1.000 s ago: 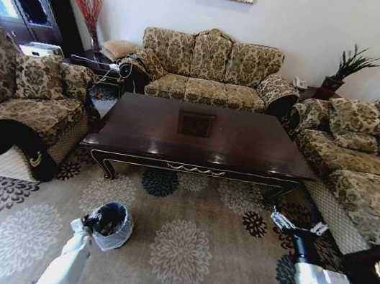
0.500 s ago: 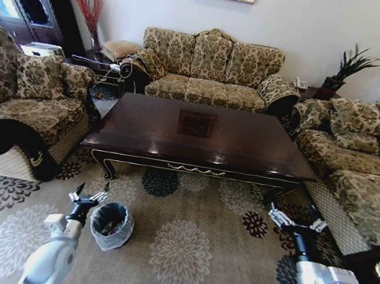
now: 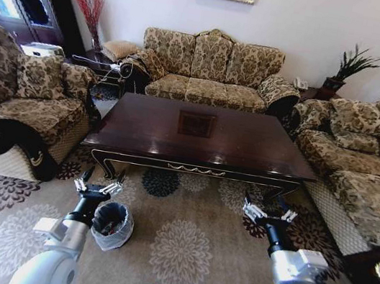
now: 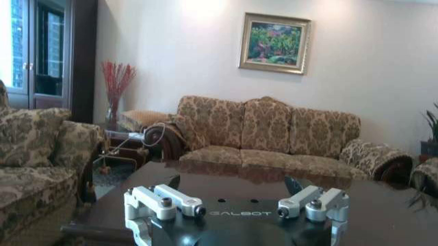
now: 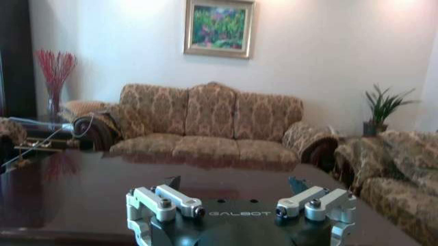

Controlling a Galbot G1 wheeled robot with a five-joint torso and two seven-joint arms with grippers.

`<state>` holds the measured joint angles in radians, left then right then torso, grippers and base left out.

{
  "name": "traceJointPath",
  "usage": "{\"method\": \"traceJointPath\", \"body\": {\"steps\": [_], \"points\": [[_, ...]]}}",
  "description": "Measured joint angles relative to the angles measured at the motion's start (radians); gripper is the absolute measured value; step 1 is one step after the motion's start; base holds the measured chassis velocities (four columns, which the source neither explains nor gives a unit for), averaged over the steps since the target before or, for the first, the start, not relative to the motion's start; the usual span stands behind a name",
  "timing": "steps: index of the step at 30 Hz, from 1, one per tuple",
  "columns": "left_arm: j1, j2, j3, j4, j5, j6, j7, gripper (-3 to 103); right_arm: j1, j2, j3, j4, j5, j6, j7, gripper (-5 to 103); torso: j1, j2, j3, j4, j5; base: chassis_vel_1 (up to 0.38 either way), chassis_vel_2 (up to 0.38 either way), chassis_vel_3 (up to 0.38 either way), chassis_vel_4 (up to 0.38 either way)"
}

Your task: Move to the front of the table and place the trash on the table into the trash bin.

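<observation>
The dark glossy table point(image 3: 247, 148) stands ahead of me with its top bare; the trash is out of view. The trash bin point(image 3: 112, 224), lined with a clear bag, sits on the carpet in front of the table's left end. My left gripper point(image 3: 98, 186) hangs open high above the bin, above the tabletop's height. My right gripper point(image 3: 266, 211) is open too, raised above the tabletop's height in front of the table. In the wrist views, the left gripper point(image 4: 239, 210) and the right gripper point(image 5: 239, 211) each face across the table point(image 4: 383, 205) toward the far sofa.
A patterned sofa point(image 3: 209, 69) stands behind the table, and armchairs flank it on the left point(image 3: 29, 100) and right point(image 3: 368, 164). A small side table point(image 3: 103, 69) with a red-branch vase sits at the back left. Floral carpet point(image 3: 186, 251) lies open between me and the table.
My left gripper has lifted away from the bin's mouth, opened and come up above the tabletop's height. My right gripper has swung left toward the table's right front leg.
</observation>
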<state>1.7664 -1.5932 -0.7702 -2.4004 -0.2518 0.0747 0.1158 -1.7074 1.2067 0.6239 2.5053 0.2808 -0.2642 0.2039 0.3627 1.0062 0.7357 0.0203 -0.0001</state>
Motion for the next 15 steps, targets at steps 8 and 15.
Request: {"method": "traceJointPath", "body": {"steps": [8, 15], "points": [[0.007, 0.011, -0.011, -0.014, -0.026, 0.006, 0.006, 100, -0.016, 0.021, 0.034, -0.002, -0.056, 0.061, -0.084, 100, 0.000, 0.000, 0.000, 0.0000, 0.0000, 0.000, 0.000, 0.000, 0.000], [0.003, 0.013, -0.012, -0.012, -0.026, 0.009, 0.007, 100, -0.015, 0.022, 0.035, -0.003, -0.059, 0.064, -0.089, 100, 0.000, 0.000, 0.000, 0.0000, 0.0001, 0.000, 0.000, 0.000, 0.000]]}}
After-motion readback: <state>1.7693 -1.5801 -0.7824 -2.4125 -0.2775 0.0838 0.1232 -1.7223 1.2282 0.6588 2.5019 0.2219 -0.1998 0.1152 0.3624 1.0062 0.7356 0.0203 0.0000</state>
